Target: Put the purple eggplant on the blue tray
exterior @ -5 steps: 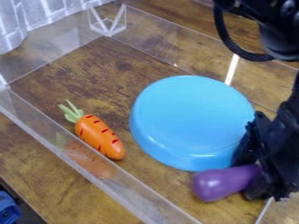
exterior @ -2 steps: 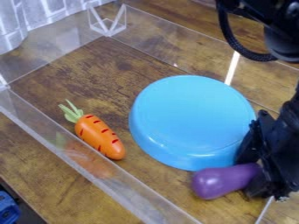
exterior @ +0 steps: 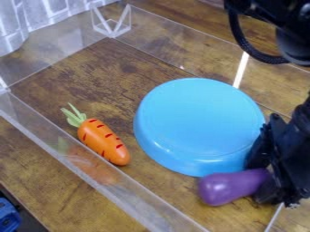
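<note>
A brown wood-grain tabletop (exterior: 61, 86) lies under everything, bordered by clear plastic walls (exterior: 115, 188). The black robot gripper (exterior: 269, 172) reaches in above it; its fingers overlap one end of the glossy purple toy eggplant (exterior: 230, 188), though I cannot tell how far they are closed. Just beside the gripper is the round light-blue tray (exterior: 198, 125). Farther from the gripper, beyond the tray, lies the orange toy carrot (exterior: 103, 141) with its green top.

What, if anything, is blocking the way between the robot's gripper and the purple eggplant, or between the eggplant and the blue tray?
Nothing visible stands in either gap: the dark gripper is right at one end of the eggplant, and the blue tray lies directly beside it.
</note>
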Motion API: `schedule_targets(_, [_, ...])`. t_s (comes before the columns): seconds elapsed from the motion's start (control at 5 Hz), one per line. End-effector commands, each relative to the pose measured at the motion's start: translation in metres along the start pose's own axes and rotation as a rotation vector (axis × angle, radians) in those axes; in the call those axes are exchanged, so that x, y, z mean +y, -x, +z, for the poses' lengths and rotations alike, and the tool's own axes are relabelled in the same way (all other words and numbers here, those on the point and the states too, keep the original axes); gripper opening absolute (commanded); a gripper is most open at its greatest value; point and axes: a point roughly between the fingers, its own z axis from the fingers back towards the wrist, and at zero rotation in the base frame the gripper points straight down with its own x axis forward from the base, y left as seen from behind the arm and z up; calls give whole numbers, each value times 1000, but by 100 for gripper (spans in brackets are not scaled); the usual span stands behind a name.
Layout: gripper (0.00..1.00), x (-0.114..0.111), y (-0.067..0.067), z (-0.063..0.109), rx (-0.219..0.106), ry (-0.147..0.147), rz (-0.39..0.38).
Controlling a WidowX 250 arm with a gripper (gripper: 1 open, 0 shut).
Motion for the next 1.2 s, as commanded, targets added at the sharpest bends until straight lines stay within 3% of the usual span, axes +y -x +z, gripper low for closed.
schedule_targets(0.0, [0, -3, 1, -5, 6, -9, -23])
schedule_targets(1.0, [0, -2, -1, -10, 17, -24, -51])
